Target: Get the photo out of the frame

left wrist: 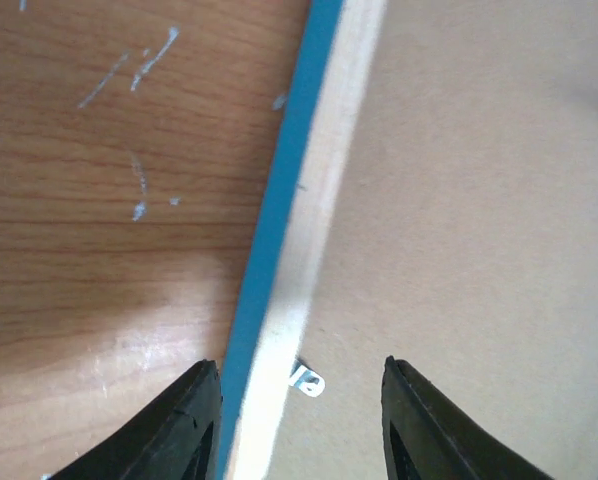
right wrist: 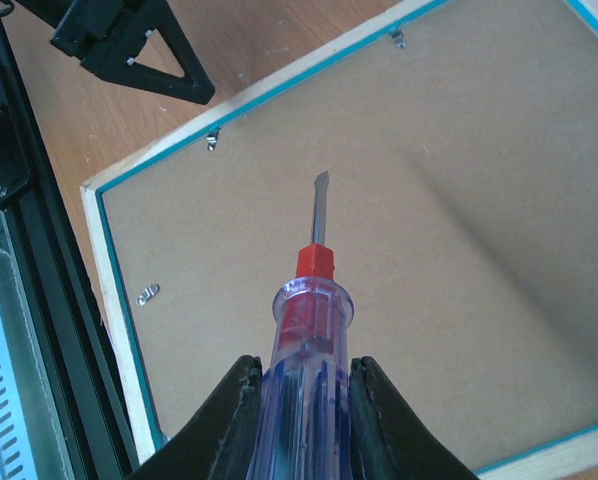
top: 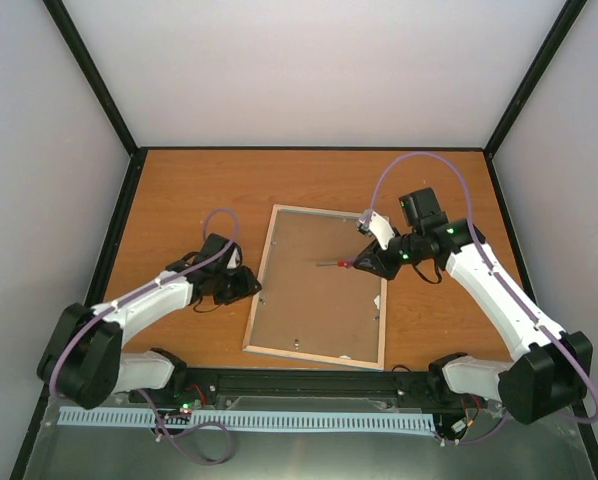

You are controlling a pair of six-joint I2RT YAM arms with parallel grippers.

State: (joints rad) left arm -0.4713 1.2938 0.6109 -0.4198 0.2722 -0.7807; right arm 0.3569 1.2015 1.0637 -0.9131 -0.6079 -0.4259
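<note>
The frame lies face down on the table, pale wood edge and brown backing board up. The photo is hidden under the board. My left gripper is open at the frame's left edge; in the left wrist view its fingers straddle the blue-and-wood edge and a small metal tab. My right gripper is shut on a clear-handled screwdriver with a red collar, its blade pointing over the board.
Small metal tabs hold the board: two on the left edge and one on the near edge. A black rail runs along the table's near edge. Grey walls enclose the table.
</note>
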